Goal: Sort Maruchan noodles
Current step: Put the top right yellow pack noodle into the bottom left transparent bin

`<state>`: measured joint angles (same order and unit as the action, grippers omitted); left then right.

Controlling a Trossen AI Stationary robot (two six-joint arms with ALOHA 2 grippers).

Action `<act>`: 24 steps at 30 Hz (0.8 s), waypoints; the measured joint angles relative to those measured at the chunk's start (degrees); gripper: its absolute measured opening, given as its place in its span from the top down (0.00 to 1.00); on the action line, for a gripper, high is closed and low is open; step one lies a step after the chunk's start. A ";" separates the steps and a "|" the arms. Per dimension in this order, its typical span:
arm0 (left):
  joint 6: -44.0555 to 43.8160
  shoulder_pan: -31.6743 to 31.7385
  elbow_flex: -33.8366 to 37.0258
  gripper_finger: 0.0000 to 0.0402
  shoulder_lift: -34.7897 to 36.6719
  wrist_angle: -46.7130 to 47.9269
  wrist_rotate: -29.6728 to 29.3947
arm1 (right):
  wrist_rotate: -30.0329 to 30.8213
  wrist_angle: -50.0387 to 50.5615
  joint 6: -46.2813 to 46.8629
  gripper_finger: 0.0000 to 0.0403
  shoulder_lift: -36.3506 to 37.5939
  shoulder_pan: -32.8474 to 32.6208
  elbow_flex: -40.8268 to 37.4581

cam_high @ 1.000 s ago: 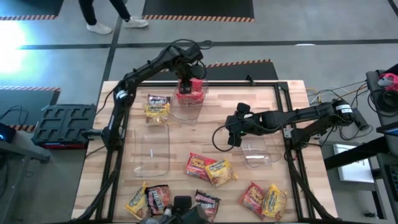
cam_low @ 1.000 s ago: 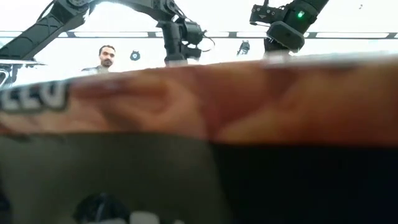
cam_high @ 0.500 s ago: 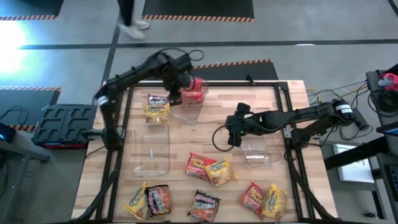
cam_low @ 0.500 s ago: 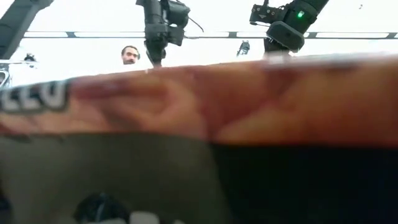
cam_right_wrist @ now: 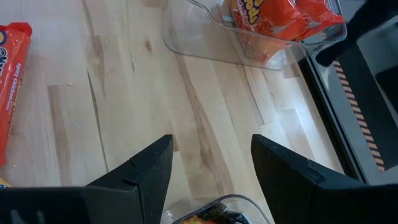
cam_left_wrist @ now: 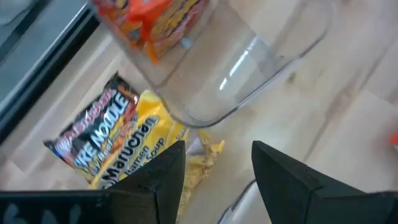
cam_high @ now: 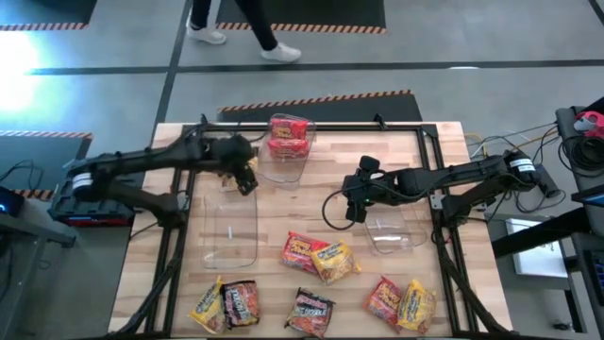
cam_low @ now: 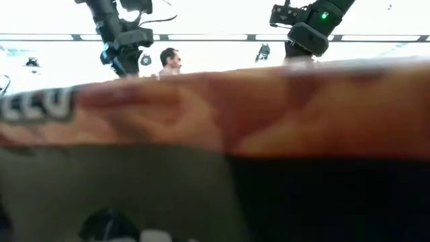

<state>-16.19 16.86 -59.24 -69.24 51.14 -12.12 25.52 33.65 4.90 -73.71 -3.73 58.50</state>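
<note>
Low view: table [cam_low: 215, 107] blocked by blurred, perhaps packet, foreground.

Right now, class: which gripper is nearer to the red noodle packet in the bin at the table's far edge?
Left. The left gripper hovers just beside the bin, a short way from the red noodle packet. The right gripper waits mid-table, farther off.

grey floor [cam_high: 491, 38] with striped hazard tape [cam_high: 311, 97]
</note>
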 joint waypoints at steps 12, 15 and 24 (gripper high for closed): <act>0.56 1.68 14.15 0.60 9.36 -15.02 -9.32 | 0.00 -0.04 -0.02 0.48 0.00 0.00 0.00; 0.61 3.98 15.01 0.60 10.01 -14.42 -9.28 | 0.00 -0.04 -0.01 0.48 0.00 0.00 0.00; 0.05 10.52 15.17 0.60 8.09 -13.83 -4.77 | 0.00 -0.04 -0.02 0.48 0.00 0.00 0.00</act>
<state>-16.14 27.38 -44.07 -61.15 37.31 -16.89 25.52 33.61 4.89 -73.71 -3.73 58.50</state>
